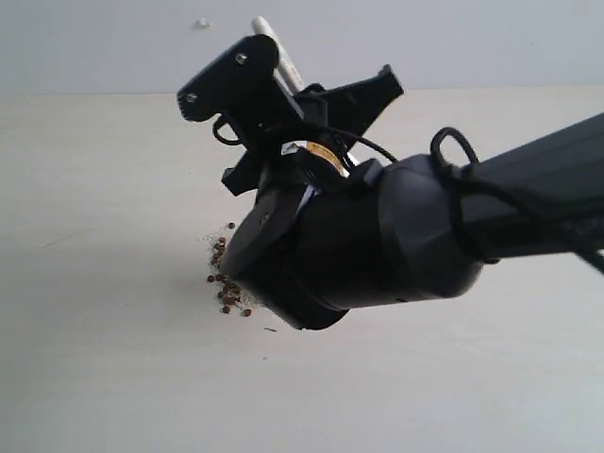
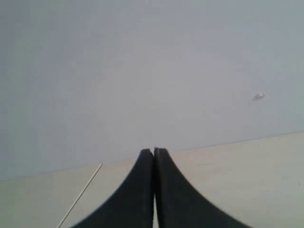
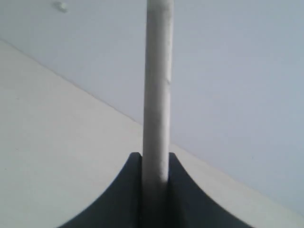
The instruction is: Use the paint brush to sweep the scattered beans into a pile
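Observation:
The beans point(image 1: 226, 281), small reddish-brown grains with pale crumbs among them, lie bunched on the pale table point(image 1: 94, 208); part of the bunch is hidden behind my right arm. My right gripper point(image 1: 294, 87) point(image 3: 155, 159) hangs over them, shut on the pale handle of the paint brush point(image 1: 279, 49) point(image 3: 157, 85). The handle's end sticks up past the fingers toward the wall. Its bristles and metal band are hidden by the arm. My left gripper point(image 2: 154, 151) shows only in its own wrist view, shut with nothing between the fingers, facing the wall over bare table.
The grey wall point(image 1: 453, 38) rises along the table's far edge, with a small white speck point(image 1: 201, 23) point(image 2: 259, 96) on it. A thin pale line point(image 2: 80, 194) runs across the table near my left gripper. My right arm fills the middle and right of the exterior view.

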Controlling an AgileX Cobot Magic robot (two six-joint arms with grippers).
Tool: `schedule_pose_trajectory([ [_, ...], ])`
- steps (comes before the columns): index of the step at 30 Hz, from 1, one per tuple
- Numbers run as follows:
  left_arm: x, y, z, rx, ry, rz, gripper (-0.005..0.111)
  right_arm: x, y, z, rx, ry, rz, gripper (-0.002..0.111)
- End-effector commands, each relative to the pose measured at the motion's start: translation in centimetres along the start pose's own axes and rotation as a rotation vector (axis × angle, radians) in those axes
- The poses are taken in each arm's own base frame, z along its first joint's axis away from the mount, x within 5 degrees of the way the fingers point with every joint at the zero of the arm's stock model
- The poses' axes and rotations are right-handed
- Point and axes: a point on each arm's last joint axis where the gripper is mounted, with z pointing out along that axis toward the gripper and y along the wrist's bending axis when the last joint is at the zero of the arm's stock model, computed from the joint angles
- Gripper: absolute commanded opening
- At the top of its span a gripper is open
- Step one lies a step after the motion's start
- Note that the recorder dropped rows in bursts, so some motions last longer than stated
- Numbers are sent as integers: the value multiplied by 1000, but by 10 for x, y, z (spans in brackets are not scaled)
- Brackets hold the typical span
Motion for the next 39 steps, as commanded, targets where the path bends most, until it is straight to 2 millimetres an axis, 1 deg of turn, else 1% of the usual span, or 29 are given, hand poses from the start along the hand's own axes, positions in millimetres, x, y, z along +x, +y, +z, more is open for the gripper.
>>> schedule_pose_trajectory([
  [1,1,-1,0,12,-3,-2,0,25,16,8,58,-36,134,0],
  [3,1,-1,0,12,-3,-2,0,34,27,12,42,-48,88,0],
  [6,1,-1,0,12,-3,-2,0,50,38,17,42,-17,44,0],
  [9,1,-1,0,12,-3,-2,0,60,43,19,46,7,26,0],
  [13,1,-1,0,12,-3,-2,0,64,48,19,7,32,31,0],
  [17,1,-1,0,12,-3,-2,0,64,55,19,-65,28,27,0],
  [19,1,-1,0,12,-3,-2,0,64,57,19,-87,33,60,0],
  [26,1,-1,0,12,-3,-2,0,64,58,19,-94,35,79,0],
  [29,1,-1,0,12,-3,-2,0,65,61,19,-132,48,99,0],
  [32,1,-1,0,12,-3,-2,0,61,68,19,-187,67,133,0],
  [39,1,-1,0,12,-3,-2,0,43,79,24,-218,70,207,0],
])
